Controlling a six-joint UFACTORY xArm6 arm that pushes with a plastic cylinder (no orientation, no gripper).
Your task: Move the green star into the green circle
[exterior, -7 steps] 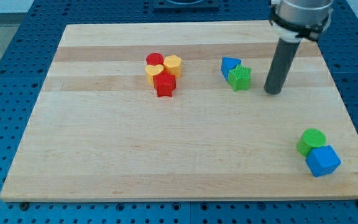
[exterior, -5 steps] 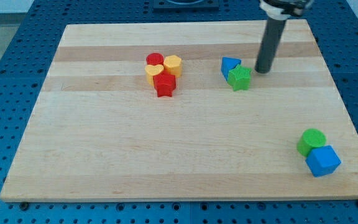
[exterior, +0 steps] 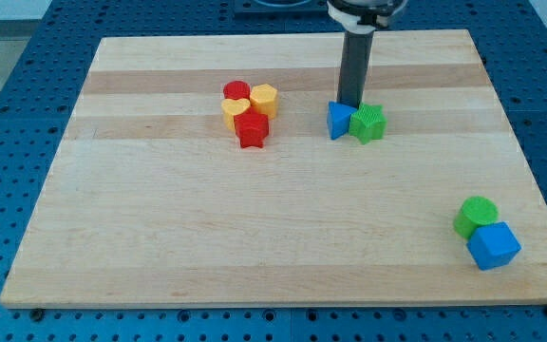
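Behind blue block (exterior: 340,120), my tip (exterior: 350,104); green star (exterior: 368,123) adjacent right.

My tip (exterior: 351,103) sits just behind the touching blue block (exterior: 339,121) and green star (exterior: 368,123), closing that side. The star's right and lower sides are free. Bare board runs toward the bottom-right corner, where the green circle (exterior: 476,215) touches a blue cube (exterior: 494,245) below it.
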